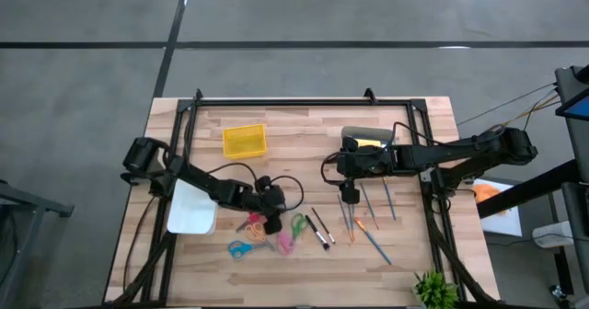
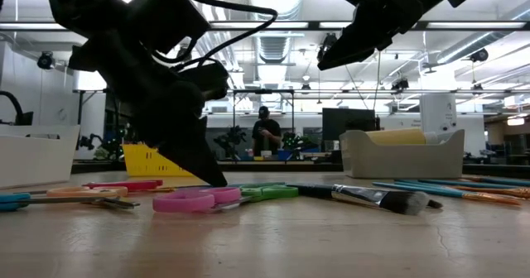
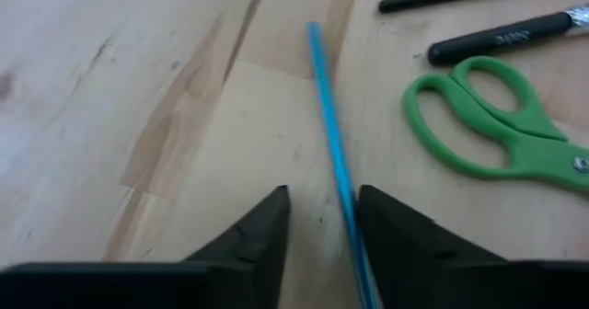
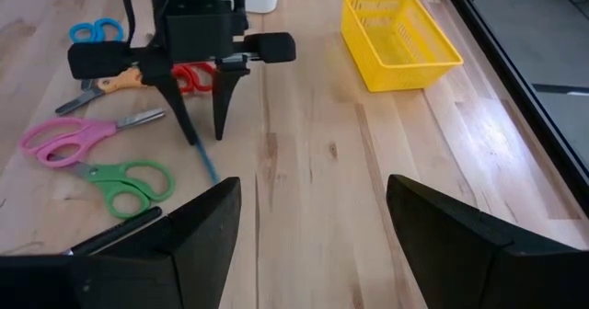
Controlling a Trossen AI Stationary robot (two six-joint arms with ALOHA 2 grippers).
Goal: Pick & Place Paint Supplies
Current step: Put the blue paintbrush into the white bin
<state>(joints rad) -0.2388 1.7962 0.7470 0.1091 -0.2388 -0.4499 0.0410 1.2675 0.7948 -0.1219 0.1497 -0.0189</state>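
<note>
Left gripper (image 3: 322, 222): spread fingers straddle a thin, smooth blue stick (image 3: 333, 153) on the wood-grain table (image 3: 138, 88). Lettering on the black paintbrushes (image 3: 511, 33) is unreadable. Right gripper (image 4: 313, 222): spread, empty.

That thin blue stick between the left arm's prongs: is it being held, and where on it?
Not clearly gripped. The left tool straddles the blue stick near one end, fingers apart. The right tool holds nothing.

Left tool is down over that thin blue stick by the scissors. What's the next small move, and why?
Probably close the left tool on the blue stick. The stick runs into the gap between the open fingers, closer to one, with the tips at the wooden table. The green scissors lie clear to the side.
</note>
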